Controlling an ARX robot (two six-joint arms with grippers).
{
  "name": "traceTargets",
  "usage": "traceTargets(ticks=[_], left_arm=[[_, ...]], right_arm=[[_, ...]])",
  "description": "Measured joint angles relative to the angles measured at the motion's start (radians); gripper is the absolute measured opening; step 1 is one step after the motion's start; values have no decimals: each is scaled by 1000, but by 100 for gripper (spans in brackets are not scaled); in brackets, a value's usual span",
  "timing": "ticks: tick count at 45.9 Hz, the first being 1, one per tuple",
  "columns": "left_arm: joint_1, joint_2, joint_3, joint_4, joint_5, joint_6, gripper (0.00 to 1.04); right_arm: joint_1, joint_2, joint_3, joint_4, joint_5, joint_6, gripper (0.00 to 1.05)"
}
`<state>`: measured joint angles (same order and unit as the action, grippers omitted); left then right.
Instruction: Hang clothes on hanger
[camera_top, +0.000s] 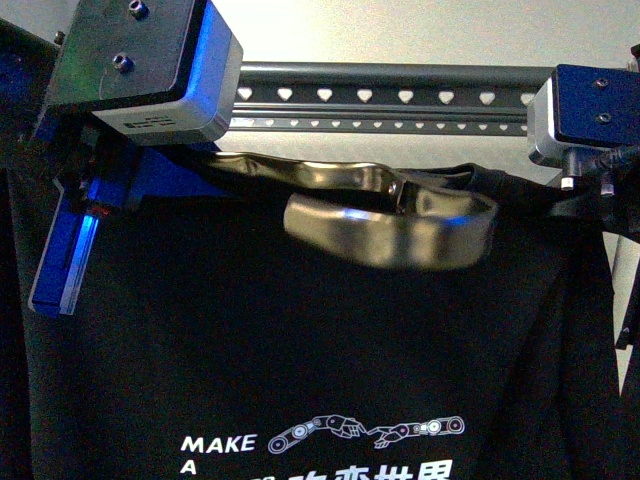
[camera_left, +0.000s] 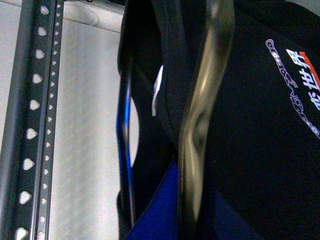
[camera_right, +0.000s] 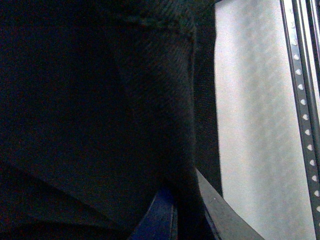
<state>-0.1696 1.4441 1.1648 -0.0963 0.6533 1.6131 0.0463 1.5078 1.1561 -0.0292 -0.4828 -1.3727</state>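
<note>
Black printed T-shirt (camera_top: 300, 350) hangs near, before grey metal rack rail with heart-shaped holes (camera_top: 400, 98), which runs left-right behind. Left gripper (camera_top: 75, 240) at shirt's upper left, right gripper (camera_right: 186, 217) at its upper right.

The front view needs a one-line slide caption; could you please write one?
Black T-shirt held spread below the heart-punched rail of the grey drying rack, not yet draped over it.

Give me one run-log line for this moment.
left hand: shut on T-shirt | right hand: shut on T-shirt | T-shirt: held up, spread | rack rail: behind T-shirt, not draped yet
</note>
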Motion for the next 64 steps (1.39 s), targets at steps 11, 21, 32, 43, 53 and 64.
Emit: traceTargets(ticks=[11,21,32,43,53,64], left_arm=[[1,0,0,1,-3,13,4],[1,0,0,3,5,15,25],[0,0,0,5,9,14,61],[0,0,0,5,9,14,91],[-11,-30,-80,212,-185,-254,98],[146,-120,-18,518,-795,-1640,98]], right_arm=[[-4,-11,-44,38,-20,11,4],[-47,-52,-134,44,-76,14,4],[-137,-91,-222,14,-141,-16,4],[-212,-97,-234,-23,-146,-10,4],[-285,-105,-233,-193,-140,96,4],[-352,-229,-304,-226,-284,409,4]])
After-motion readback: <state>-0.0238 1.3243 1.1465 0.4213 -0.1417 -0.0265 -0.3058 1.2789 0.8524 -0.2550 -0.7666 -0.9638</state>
